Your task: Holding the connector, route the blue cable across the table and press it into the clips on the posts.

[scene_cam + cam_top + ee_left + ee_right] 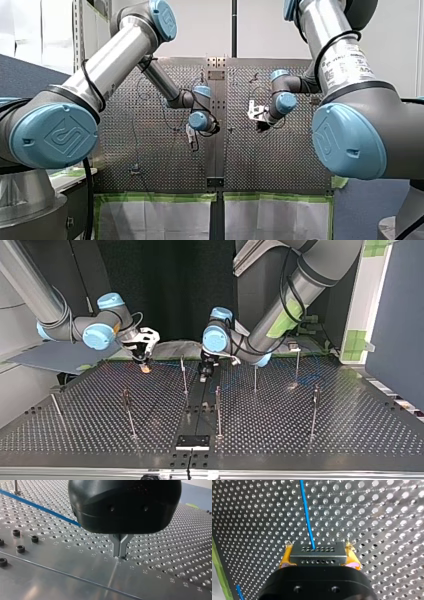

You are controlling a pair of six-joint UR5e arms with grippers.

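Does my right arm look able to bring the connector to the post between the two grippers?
Probably yes. In the top view only bare table lies between my right gripper, shut on the connector, and that post. My left gripper stands close on the post's far side, so room there looks tight.

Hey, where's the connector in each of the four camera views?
Right wrist view: connector clamped between my right gripper's yellow pads.
Top view: at that gripper, view's left.
Front view: too small to tell; same gripper, right of middle.
Left wrist view: not in it.
Shared landmark: the perforated table.
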